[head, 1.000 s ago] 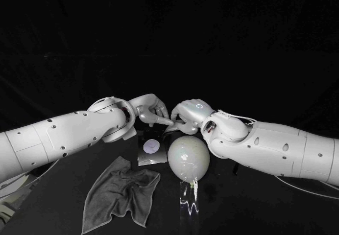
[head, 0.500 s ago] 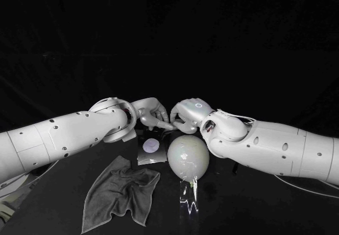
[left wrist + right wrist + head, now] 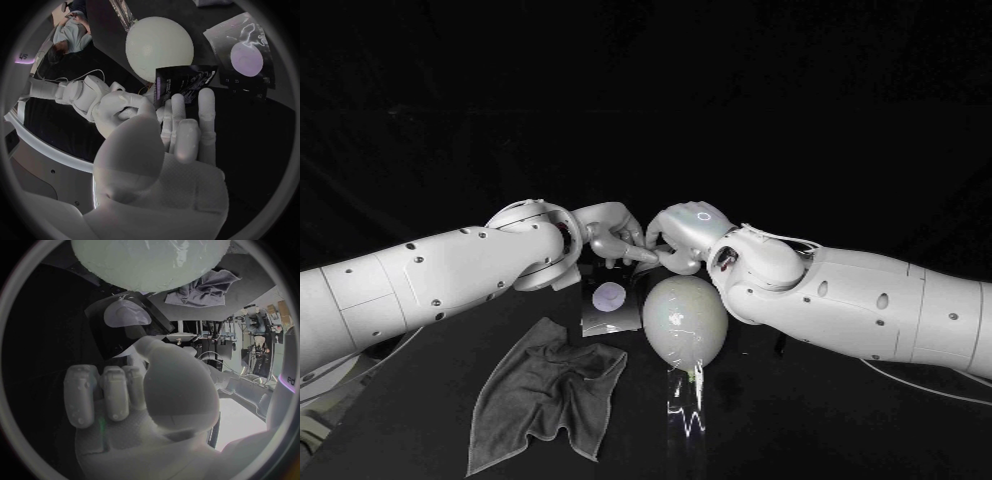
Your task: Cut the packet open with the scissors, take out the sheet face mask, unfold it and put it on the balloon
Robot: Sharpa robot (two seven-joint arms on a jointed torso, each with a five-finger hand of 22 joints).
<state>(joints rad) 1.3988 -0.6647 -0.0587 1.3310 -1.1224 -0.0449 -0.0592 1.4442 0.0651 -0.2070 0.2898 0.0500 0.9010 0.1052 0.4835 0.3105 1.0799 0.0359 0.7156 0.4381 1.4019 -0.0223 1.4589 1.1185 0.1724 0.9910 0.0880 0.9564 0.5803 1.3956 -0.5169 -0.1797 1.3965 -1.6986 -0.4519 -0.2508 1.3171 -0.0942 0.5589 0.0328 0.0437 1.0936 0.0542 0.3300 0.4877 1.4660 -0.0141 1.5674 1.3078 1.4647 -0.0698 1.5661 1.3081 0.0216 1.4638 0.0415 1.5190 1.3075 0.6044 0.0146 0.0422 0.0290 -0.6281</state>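
Grey cloth [image 3: 545, 395] is lying crumpled on the black table [image 3: 848, 420], on my left side and nearest my body. Just beyond it a glossy pouch [image 3: 610, 308] with a pale round patch is lying flat, right beside the balloon [image 3: 685, 320]. A crinkly clear strip [image 3: 687, 410] is trailing from the balloon's narrow end toward me. The balloon and the pouch are sitting between my body and my two hands.

My left hand [image 3: 606, 232] and right hand [image 3: 682, 235] are meeting above the table's far side, just past the balloon's rounded end, fingertips almost touching. My right hand alone is holding the packet [image 3: 183, 82]. The left wrist view shows it as a small, dark, flat rectangle with fine pale print and a purplish sheen along one edge, held up off the table. My left hand is still part open at its lower edge, with the fingers running straight up to it. My right hand is gripping the opposite side, thumb reaching forward and the other fingers curled in. The balloon is pale, smooth and egg-shaped, and it is lying on its side.

As for the packet's contents, I cannot tell whether it is cut open, and I am seeing nothing of what is inside. The glossy pouch is looking flat, and I cannot make out its inside either.
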